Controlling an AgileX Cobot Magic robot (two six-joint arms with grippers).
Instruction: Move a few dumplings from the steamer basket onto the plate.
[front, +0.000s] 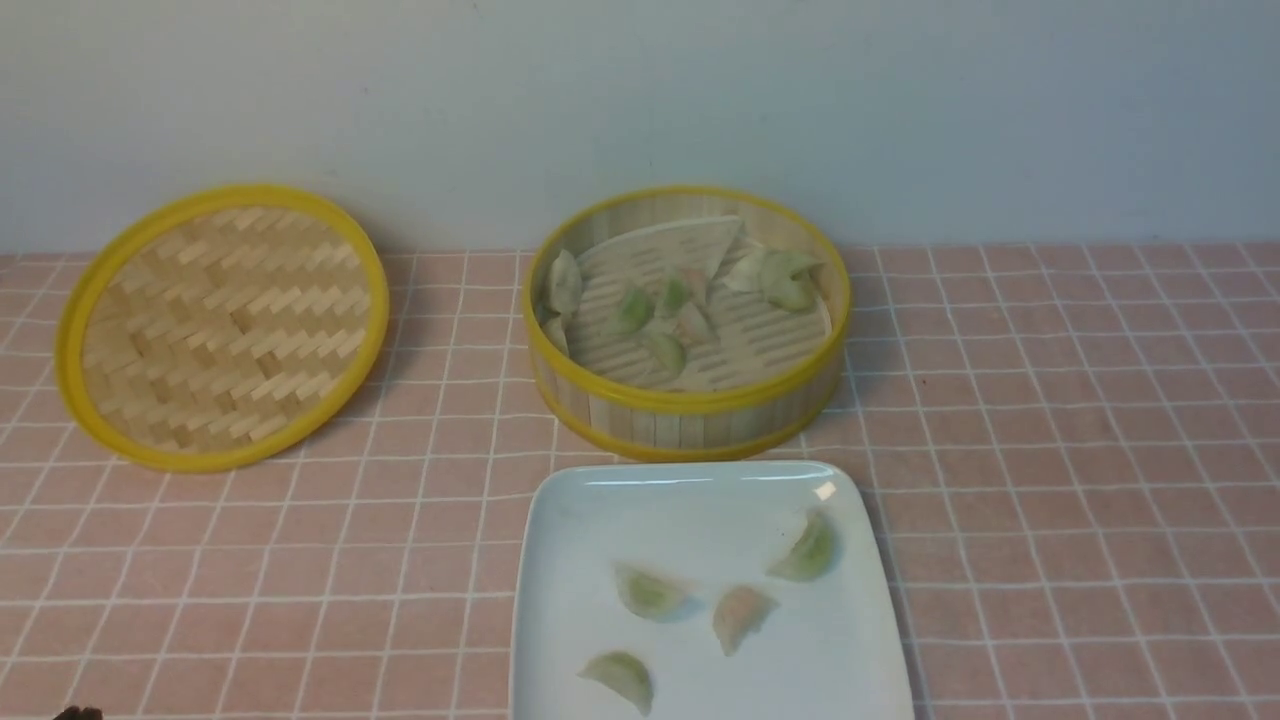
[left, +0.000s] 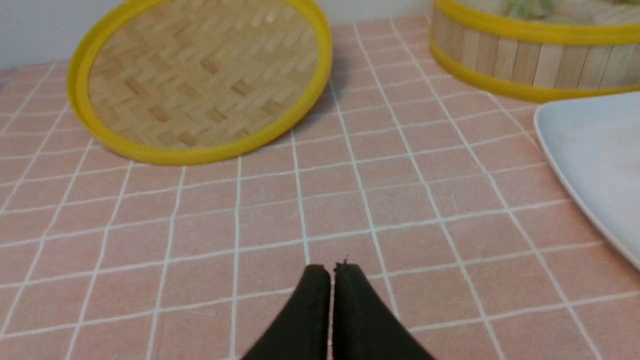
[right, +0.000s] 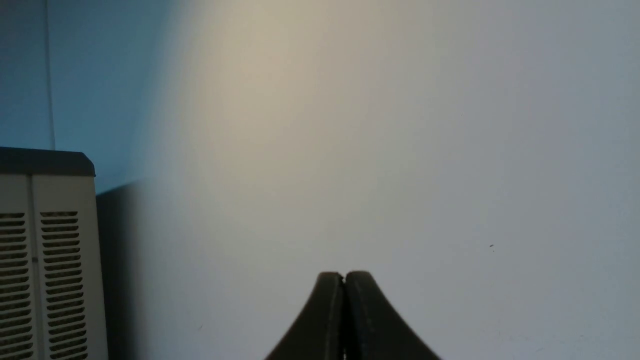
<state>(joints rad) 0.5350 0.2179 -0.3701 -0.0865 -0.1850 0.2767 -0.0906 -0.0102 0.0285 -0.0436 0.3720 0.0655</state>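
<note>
So we've got four dumplings on the plate already and a bunch more in the steamer basket, which sits right behind the plate, nearly touching its far edge. The woven lid is off to the left, leaning on the wall.

What could go sideways from here, in our opinion: if we go back in for another one, those translucent skins look soft and a bit sticky, so a pinch could tear one or it could cling to a finger and drop late, maybe on the pink tiled tabletop. A few in the basket are bunched together or pushed up against the wall, so grabbing one cleanly looks awkward, and the basket could get nudged into the plate. The dumpling nearest us sits close to the plate's front edge too, so any bump there is risky.

Pose-wise, our left gripper is fully closed with nothing in it, hanging low over bare tiles, left of the plate. The right gripper is also pinched closed and empty, pointed at a blank wall near a vented white unit, well away from the table.
</note>
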